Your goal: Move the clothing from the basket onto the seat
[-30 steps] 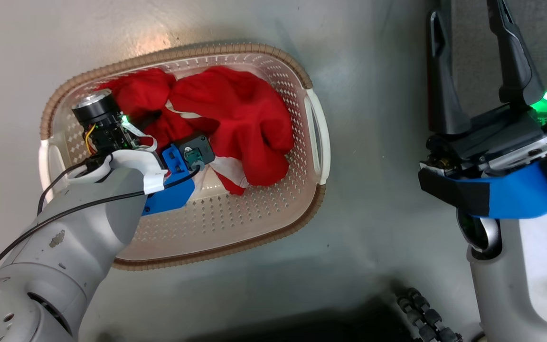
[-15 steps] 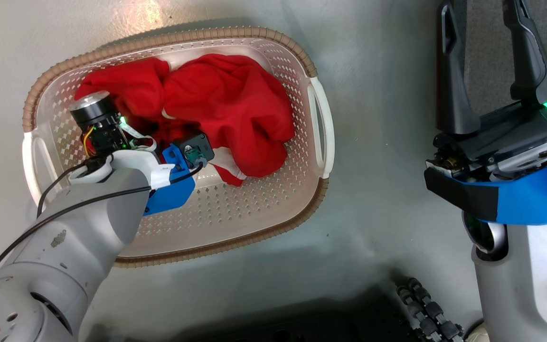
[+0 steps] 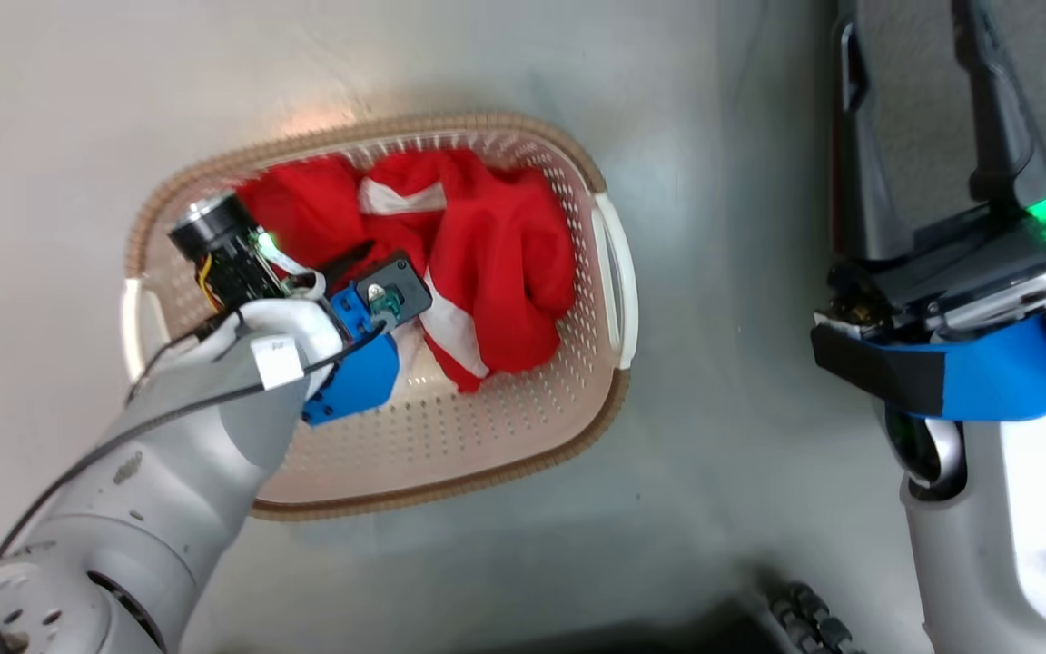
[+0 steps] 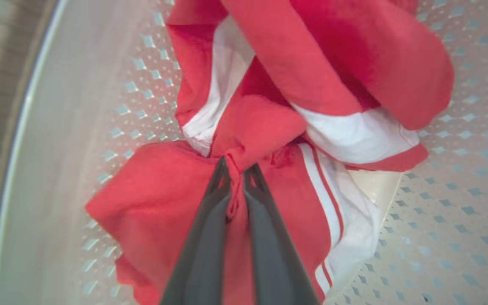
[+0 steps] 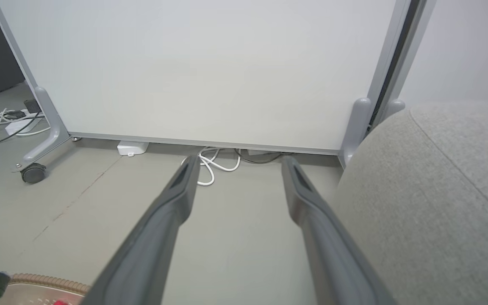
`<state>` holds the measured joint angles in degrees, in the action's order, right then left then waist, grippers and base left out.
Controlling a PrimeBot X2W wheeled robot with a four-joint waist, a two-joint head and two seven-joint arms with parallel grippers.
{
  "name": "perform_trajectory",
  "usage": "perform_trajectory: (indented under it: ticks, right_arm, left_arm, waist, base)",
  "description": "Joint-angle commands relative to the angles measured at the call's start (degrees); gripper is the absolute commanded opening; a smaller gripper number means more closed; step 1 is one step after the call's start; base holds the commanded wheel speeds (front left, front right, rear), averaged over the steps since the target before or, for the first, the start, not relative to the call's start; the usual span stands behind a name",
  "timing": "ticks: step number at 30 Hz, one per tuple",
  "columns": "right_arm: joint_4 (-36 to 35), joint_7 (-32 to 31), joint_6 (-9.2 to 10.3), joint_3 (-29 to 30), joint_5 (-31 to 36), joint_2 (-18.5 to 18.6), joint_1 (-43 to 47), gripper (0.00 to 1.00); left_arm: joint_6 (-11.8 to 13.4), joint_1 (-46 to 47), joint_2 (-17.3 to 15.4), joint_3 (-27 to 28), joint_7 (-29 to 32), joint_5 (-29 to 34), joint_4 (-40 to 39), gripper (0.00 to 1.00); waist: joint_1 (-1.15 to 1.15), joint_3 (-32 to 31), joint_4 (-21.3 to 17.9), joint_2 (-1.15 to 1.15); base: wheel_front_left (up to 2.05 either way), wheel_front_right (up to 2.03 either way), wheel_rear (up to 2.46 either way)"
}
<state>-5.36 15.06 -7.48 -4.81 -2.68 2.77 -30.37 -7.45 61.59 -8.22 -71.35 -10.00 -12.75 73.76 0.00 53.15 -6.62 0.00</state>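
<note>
On the grey floor (image 3: 714,272) stands the basket (image 3: 618,300), and the red clothing (image 3: 496,263) lies bunched at one end of it. None lies on the part of the seat (image 5: 439,190) I can see. The left pincer (image 4: 236,167) is closed on a fold of the clothing. The right pincer (image 5: 239,163) hangs open near the seat. The step, I judge, is the lift — next the fold must rise clear of the basket and travel to the seat.
</note>
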Motion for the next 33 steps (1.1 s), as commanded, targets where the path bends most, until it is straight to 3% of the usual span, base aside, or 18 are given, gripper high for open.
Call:
perform_trajectory:
  ticks: [1,12,24,33]
  right_arm:
    - [0.2,0.2,-0.03,0.1,-0.2,0.2,0.9,1.0]
    - [4.1,0.2,-0.03,1.0,-1.2,1.3,7.5,1.0]
    - [6.6,0.2,-0.03,0.9,-1.9,1.5,15.0,1.0]
    - [7.6,0.2,-0.03,0.4,-2.4,1.1,18.5,1.0]
  left_arm:
    - [0.0,-0.6,0.3,0.3,-0.5,-0.4,0.0,0.0]
    - [1.4,-6.9,2.4,5.8,-5.2,-7.1,-3.6,0.0]
    - [6.5,-16.0,-3.6,20.3,-5.3,-10.9,-27.6,0.0]
    - [6.2,-22.7,-5.9,30.5,-5.3,-10.1,-43.9,0.0]
  waist:
    - [0.0,-3.1,1.0,0.0]
    - [0.0,-19.9,4.6,0.0]
    - [0.0,-34.9,6.3,0.0]
    - [0.0,-42.4,5.5,0.0]
  base:
    - [0.0,0.0,0.0]
    - [0.0,0.0,0.0]
    - [0.0,0.0,0.0]
    - [0.0,0.0,0.0]
